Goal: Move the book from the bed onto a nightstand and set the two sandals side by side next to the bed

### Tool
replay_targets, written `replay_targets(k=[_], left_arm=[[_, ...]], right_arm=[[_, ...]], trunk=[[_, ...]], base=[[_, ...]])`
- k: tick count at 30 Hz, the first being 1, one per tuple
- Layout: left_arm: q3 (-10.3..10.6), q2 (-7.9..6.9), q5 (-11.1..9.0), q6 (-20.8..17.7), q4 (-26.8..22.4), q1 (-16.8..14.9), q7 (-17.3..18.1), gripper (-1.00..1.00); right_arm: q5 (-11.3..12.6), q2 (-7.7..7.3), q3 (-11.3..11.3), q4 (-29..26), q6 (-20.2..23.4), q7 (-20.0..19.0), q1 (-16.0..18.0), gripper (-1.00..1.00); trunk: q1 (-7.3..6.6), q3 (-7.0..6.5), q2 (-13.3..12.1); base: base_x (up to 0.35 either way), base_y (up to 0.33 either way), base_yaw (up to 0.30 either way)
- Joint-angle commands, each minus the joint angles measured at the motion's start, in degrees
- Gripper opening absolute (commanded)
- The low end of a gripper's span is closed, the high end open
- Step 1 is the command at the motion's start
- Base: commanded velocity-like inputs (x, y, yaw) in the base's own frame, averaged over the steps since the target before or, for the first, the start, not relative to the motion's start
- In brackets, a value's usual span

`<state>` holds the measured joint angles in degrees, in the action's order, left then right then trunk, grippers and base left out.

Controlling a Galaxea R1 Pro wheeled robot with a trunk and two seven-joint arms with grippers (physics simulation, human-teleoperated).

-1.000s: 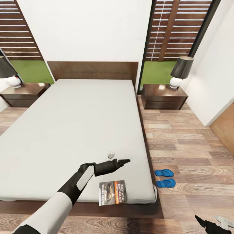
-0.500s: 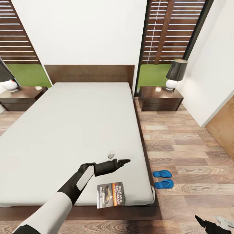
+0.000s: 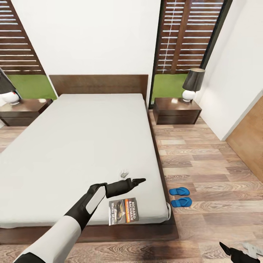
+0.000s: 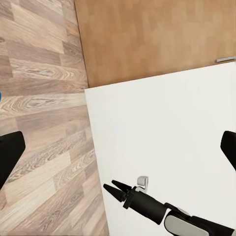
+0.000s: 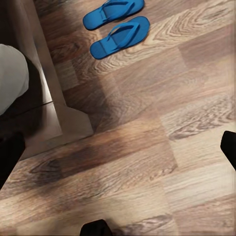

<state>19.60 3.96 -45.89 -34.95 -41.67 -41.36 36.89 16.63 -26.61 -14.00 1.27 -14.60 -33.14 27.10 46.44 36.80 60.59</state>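
Note:
The book point(image 3: 123, 212) lies flat on the bed point(image 3: 84, 146), close to the mattress's near right corner. My left gripper point(image 3: 131, 177) hovers open just beyond the book, above the mattress, fingers pointing right. The two sandals point(image 3: 179, 191) point(image 3: 181, 201) lie side by side on the floor beside the bed's right edge, also seen as a blue pair point(image 5: 113, 12) point(image 5: 120, 37) in the right wrist view. My right gripper point(image 3: 237, 250) hangs open low over the floor at the near right, holding nothing. One nightstand point(image 3: 176, 109) stands right of the headboard, the other nightstand point(image 3: 22, 109) on the left.
Each nightstand carries a dark-shaded lamp point(image 3: 193, 84), the left lamp point(image 3: 9, 93) partly cut off. The dark platform frame point(image 3: 160, 230) juts out past the mattress. A white wall and brown wood panel point(image 3: 248, 142) close the right side. Wood-plank floor point(image 3: 204, 160) stretches between bed and wall.
The whole picture has shifted: bed, nightstands and sandals sit a little further left, so the camera moved. Both arms keep their pose. The book still lies on the mattress.

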Motion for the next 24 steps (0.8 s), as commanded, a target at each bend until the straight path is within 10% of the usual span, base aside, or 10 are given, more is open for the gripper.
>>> replay_targets(k=[1, 24], left_arm=[[0.0, -0.01, -0.4, -0.4, 0.0, 0.0, -0.1, 1.0], [0.0, -0.01, -0.4, -0.4, 0.0, 0.0, -0.1, 1.0]], right_arm=[[0.3, -0.02, -0.1, 0.2, -0.1, -0.4, 0.1, 1.0], [0.3, -0.02, -0.1, 0.2, -0.1, -0.3, 0.1, 1.0]], trunk=[[-0.01, 0.04, 0.0], [-0.01, 0.02, 0.0]], base=[[-0.072, 0.0, -0.003], [-0.155, 0.001, 0.0]])
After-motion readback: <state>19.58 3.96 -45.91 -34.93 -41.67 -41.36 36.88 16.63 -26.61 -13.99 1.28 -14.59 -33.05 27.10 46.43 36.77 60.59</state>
